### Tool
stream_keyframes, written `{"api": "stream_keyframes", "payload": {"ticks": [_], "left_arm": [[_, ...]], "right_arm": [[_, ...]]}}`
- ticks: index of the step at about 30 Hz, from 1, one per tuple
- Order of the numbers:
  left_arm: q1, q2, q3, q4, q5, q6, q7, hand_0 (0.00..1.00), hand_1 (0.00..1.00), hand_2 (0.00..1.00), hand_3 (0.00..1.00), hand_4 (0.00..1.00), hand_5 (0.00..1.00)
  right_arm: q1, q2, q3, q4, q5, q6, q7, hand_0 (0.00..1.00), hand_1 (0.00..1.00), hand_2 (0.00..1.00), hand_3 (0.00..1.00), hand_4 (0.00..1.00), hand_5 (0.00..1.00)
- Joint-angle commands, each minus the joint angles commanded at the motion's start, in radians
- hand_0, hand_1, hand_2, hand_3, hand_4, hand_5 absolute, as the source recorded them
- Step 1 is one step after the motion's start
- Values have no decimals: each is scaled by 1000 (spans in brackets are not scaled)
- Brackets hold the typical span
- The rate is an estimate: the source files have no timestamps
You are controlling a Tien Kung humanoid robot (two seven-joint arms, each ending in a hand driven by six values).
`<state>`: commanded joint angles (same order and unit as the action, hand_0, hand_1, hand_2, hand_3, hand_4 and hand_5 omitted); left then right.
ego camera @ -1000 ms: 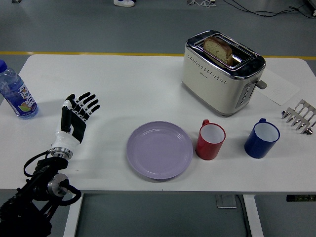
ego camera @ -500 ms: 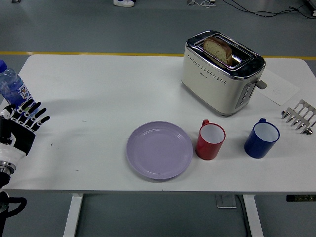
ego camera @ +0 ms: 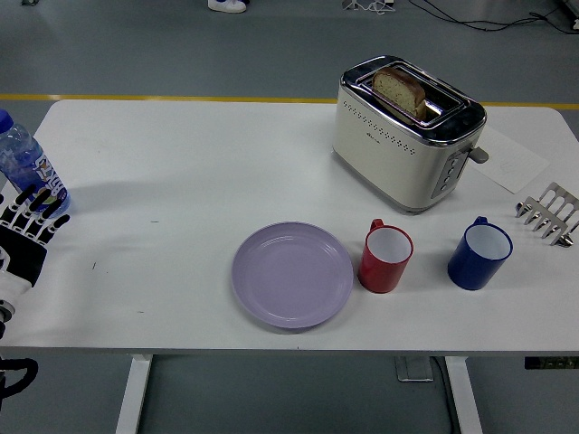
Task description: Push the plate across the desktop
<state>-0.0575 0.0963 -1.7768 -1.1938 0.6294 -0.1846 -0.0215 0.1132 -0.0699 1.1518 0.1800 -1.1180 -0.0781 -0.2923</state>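
A lilac plate (ego camera: 292, 274) lies flat near the table's front edge, a little left of centre. My left hand (ego camera: 25, 231) is at the picture's left edge, far to the left of the plate. Its fingers are spread and hold nothing. It overlaps the lower part of a water bottle (ego camera: 23, 163) in the view. My right hand does not show.
A red mug (ego camera: 386, 258) stands right beside the plate, a blue mug (ego camera: 479, 253) further right. A cream toaster (ego camera: 405, 132) holding bread sits at the back right. A metal rack (ego camera: 550, 212) and a paper sheet (ego camera: 511, 161) lie at the right edge.
My left hand has drawn back leftward, from over the table to the picture's left edge by the bottle. The plate and mugs have not moved.
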Motion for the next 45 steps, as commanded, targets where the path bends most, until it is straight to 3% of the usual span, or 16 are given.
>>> {"api": "stream_keyframes", "payload": {"ticks": [19,45], "left_arm": [[4,0,33,17,-1,6,-6,406,584,611,622,486,998],[9,-7,31,21,-6,19,-7,397,576,601,623,488,998]], "right_arm": [[11,-3,42,0,-34,-3,0,607,517,590,574,364,250],[14,-10,15,0,5,-4,12,607,517,590,574,365,248]]}}
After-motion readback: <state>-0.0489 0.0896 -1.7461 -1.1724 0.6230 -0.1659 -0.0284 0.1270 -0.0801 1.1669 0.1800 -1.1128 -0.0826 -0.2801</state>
